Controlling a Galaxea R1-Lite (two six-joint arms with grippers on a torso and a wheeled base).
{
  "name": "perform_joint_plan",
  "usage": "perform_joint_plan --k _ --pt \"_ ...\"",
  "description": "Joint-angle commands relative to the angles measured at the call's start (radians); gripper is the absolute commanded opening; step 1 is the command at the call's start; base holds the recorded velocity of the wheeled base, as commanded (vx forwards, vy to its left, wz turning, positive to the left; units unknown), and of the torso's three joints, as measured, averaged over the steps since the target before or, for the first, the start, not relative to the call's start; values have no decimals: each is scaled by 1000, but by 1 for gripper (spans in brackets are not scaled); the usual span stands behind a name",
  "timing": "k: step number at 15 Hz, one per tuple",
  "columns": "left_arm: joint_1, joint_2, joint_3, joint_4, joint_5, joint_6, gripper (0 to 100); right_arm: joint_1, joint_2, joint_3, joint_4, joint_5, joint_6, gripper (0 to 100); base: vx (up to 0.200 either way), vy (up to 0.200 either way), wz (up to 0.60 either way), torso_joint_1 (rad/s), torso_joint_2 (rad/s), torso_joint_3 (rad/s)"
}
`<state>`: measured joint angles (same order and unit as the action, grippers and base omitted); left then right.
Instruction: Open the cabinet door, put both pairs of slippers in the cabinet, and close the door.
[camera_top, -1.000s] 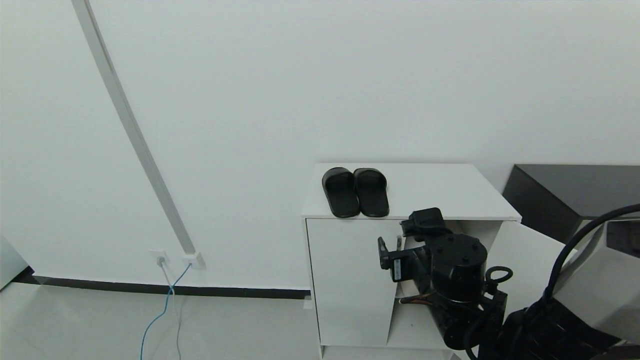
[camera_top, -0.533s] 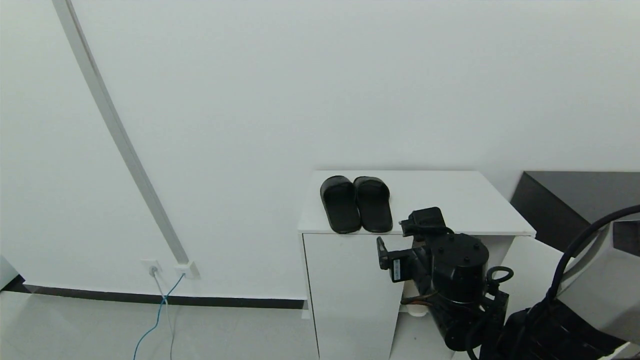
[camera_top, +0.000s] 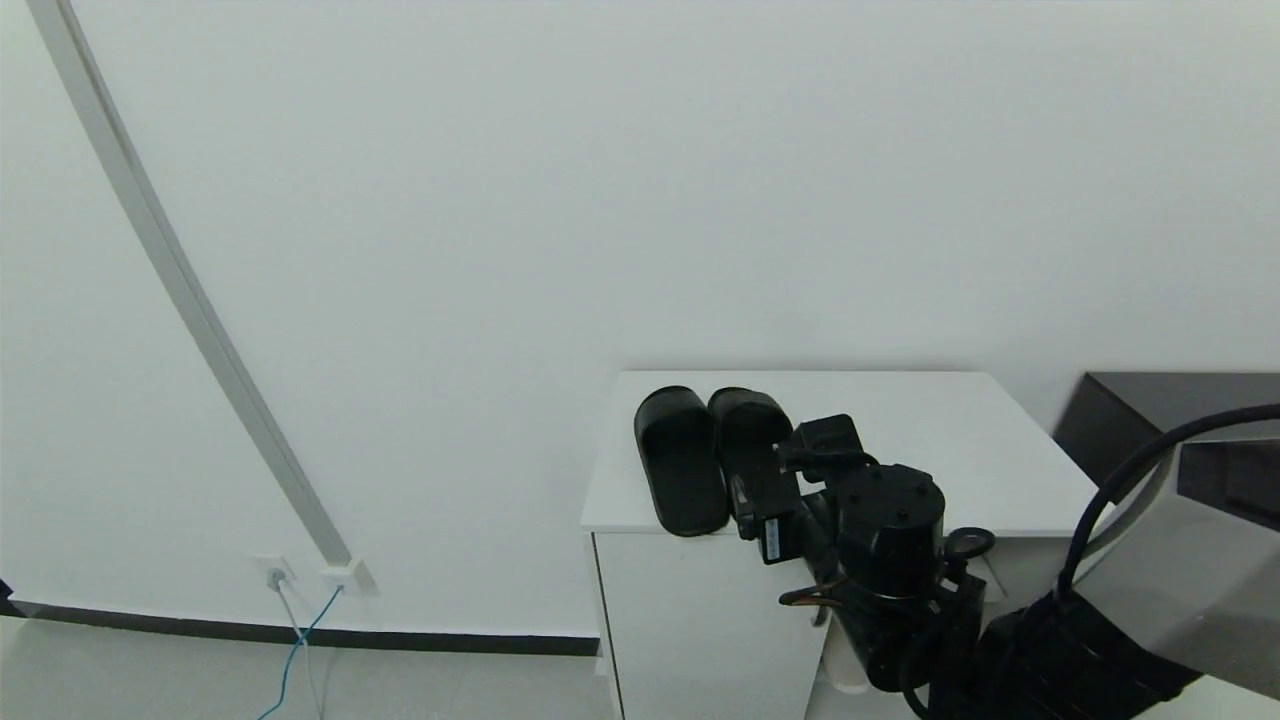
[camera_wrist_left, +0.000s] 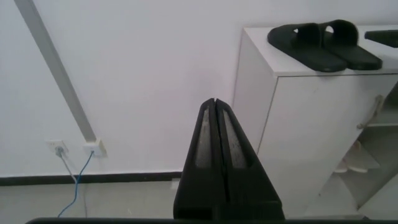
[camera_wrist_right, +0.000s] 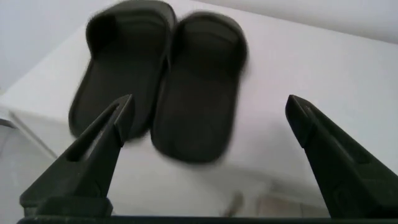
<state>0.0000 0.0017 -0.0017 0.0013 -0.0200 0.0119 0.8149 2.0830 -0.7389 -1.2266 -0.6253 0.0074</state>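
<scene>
right tool (camera_wrist_right: 209, 102) wide, empty, by black slippers (camera_wrist_right: 186, 81); left tool (camera_wrist_left: 214, 106) closed; cabinet (camera_top: 690, 620) front half hidden, perhaps ajar.

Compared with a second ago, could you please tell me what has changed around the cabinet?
The head camera shifted, so everything sits lower in view. Relative to the cabinet, the open right pincer moved level from in front of it to its top, facing the black slippers. The slippers stayed side by side on top.

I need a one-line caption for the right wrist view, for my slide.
Open right claw facing the pair of black slippers on the white cabinet top.
</scene>
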Motion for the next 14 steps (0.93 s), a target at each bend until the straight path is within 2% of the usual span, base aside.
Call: perform_joint_plan --k 1,3,5,7,14 --pt "0 1 0 0 0 0 0 -3 31 -82 61 27 9 100 0 0 0 0 0 0" --pt "0 1 0 0 0 0 0 -6 31 -191 213 30 97 100 0 0 0 0 0 0" --pt "0 1 0 0 0 0 0 -6 28 -292 386 81 186 100 0 0 0 0 0 0" --pt "0 1 0 0 0 0 0 -11 42 -381 519 98 233 100 0 0 0 0 0 0" --pt "0 0 0 0 0 -1 0 -43 186 -510 541 128 236 100 0 0 0 0 0 0"
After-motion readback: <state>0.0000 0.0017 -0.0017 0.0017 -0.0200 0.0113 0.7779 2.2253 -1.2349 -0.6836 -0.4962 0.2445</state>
